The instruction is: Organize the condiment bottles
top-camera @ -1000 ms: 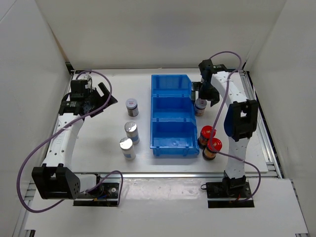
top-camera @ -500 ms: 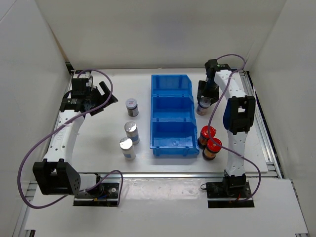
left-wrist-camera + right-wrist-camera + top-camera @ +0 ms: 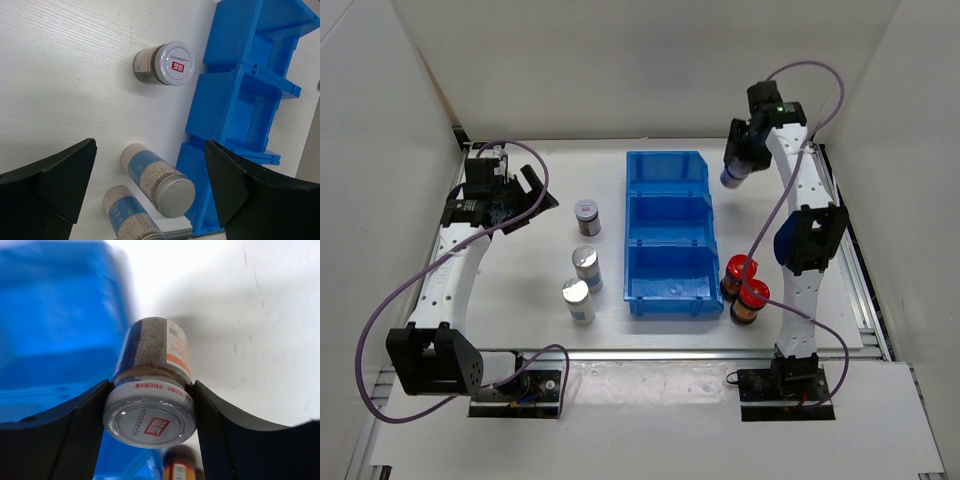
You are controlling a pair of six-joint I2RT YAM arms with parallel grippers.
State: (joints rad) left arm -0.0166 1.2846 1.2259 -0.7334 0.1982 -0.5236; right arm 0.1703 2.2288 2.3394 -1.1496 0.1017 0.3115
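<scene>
Table (image 3: 540, 180): white, carrying all items but one. Blue bin (image 3: 667, 196): three compartments in a row, at the centre of the table; no jar is visible in any compartment.

Right gripper (image 3: 733, 172): beside the bin's far right corner, its fingers (image 3: 85, 430) closed against the grey lid of a dark jar (image 3: 150, 370), which is held tilted and off the surface.

Left gripper (image 3: 530, 200): well to the left of the bin, jaws spread wide, holding nothing.

Second dark jar (image 3: 587, 216): upright, left of the bin's middle compartment.

Two silver-topped jars (image 3: 585, 267) (image 3: 577, 300): upright, left of the bin's near compartment.

Two red-capped jars (image 3: 738, 273) (image 3: 752, 300): upright and close together, just right of the bin's near compartment.
</scene>
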